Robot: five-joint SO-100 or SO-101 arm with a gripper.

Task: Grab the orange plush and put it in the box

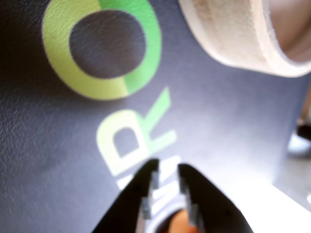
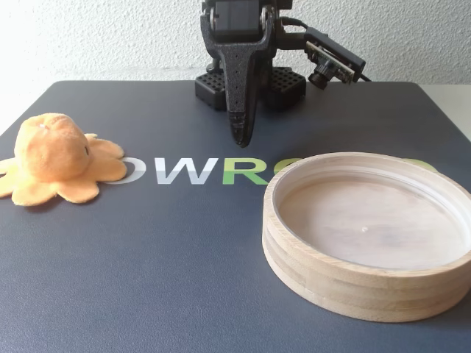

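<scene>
The orange plush lies on the dark mat at the far left in the fixed view, dome up and flaps spread. The box, a round light-wood tray, stands empty at the right front; its rim also shows at the top right of the wrist view. My gripper hangs point-down over the mat's middle back, above the printed letters, apart from both things. In the wrist view the gripper has its jaws a narrow gap apart, with nothing held between the tips. The plush shows in part at the bottom of the wrist view.
The dark mat bears white and green letters. The arm's black base stands at the back, in front of a white wall. The wrist camera juts out to the right of the arm.
</scene>
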